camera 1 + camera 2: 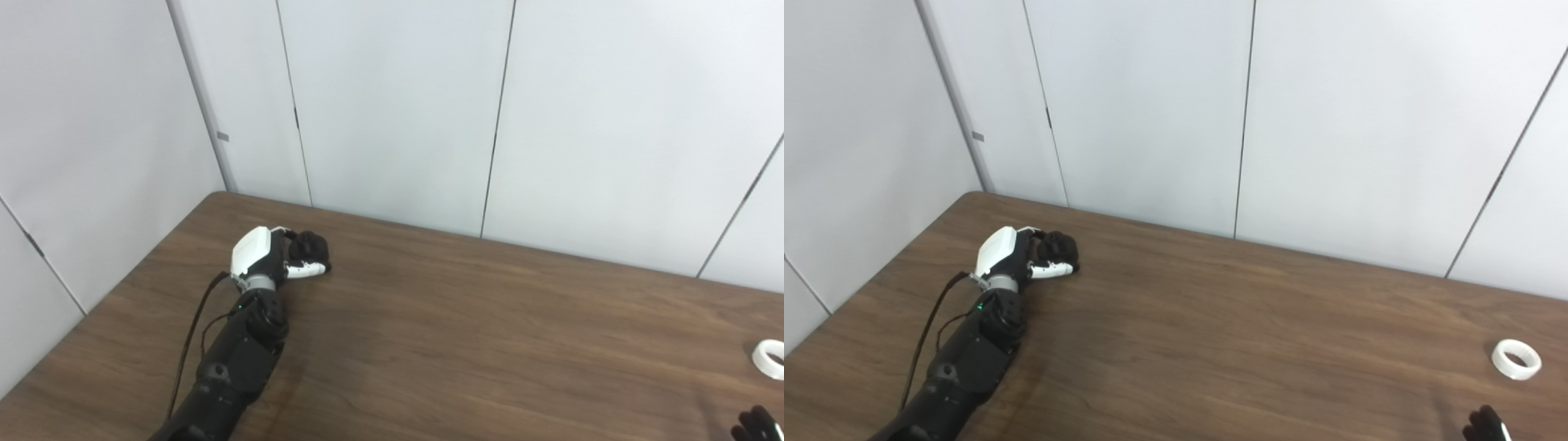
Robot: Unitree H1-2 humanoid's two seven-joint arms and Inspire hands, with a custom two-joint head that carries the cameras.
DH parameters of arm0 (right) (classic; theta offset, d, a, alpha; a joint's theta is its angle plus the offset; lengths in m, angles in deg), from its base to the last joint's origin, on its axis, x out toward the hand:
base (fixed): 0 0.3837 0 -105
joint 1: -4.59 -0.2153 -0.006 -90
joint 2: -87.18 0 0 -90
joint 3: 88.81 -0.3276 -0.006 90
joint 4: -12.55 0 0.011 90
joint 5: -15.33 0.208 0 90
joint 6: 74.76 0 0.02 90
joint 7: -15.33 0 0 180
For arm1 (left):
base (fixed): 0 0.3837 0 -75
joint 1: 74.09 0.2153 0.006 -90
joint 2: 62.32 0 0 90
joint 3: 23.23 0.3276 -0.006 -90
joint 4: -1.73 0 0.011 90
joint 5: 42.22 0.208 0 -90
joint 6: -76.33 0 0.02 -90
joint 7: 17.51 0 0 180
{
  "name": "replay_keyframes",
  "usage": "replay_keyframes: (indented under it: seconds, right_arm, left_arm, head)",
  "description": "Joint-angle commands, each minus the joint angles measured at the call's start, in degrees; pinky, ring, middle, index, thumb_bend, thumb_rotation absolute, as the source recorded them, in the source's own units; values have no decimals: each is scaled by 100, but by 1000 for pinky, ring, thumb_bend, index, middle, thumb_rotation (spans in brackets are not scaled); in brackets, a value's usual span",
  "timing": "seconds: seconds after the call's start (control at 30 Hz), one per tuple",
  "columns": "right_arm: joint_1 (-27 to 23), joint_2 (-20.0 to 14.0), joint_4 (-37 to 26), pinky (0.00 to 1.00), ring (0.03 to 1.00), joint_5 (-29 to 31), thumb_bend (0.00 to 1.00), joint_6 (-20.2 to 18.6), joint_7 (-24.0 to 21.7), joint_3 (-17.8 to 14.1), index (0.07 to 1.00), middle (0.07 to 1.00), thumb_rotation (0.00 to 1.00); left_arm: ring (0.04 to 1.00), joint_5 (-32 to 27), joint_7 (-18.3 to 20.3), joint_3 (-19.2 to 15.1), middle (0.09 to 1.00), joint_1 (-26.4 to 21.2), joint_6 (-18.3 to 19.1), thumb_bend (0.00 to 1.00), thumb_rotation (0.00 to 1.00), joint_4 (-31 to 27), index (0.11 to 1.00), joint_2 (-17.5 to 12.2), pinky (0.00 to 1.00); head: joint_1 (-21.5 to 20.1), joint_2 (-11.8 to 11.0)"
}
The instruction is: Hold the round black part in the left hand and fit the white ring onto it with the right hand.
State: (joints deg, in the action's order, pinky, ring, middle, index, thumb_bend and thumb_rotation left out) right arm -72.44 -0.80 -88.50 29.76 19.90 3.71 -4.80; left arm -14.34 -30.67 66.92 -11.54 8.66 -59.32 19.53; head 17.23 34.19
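Black round part (1058,247) sits clasped in the left hand's (1020,257) curled fingers on the wooden worktop (1213,318), while the white ring (1516,359) lies free just beyond the barely visible right hand (1485,425), whose grip cannot be told.

From my station I see a dark brown wood-grain desk (1213,318) filling the lower part of both views, its far edge running along the pale wall panels and its left corner rounded. A white ring (1516,359) lies flat on the desk near the right edge, hole facing up. Far over on the left side, the left hand (275,257) rests down on the desk surface, closed around a round black part (309,248); whether that part touches the desk, I cannot tell.
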Motion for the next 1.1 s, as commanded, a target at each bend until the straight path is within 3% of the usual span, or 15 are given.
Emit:
replay_keyframes:
  seconds: [0.0, 0.4, 0.77, 1.07]
  right_arm:
    - [151, 31, -14, 1000, 1000, 24, 606, -41, 1, 4, 1000, 1000, 1000]
    - [134, -13, 9, 1000, 1000, 71, 634, -27, -52, 0, 1000, 1000, 1000]
    - [117, -20, 18, 1000, 1000, 80, 651, -60, -38, -21, 1000, 1000, 1000]
    - [134, -56, 30, 1000, 1000, 31, 655, -57, -30, -37, 1000, 1000, 1000]
  left_arm:
    - [952, -3, -153, -6, 881, -349, -110, 865, 256, -30, 771, -73, 999]
    - [943, 81, -163, 84, 867, -300, -22, 847, 231, -44, 726, -129, 995]
    - [915, 85, -325, 47, 829, -289, -102, 835, 146, 5, 658, -119, 989]
    - [928, 94, -298, 76, 841, -273, 91, 838, 159, -14, 689, -161, 1000]
  head:
    - [2, 1]
    - [56, 13]
    - [92, 32]
    - [118, 46]
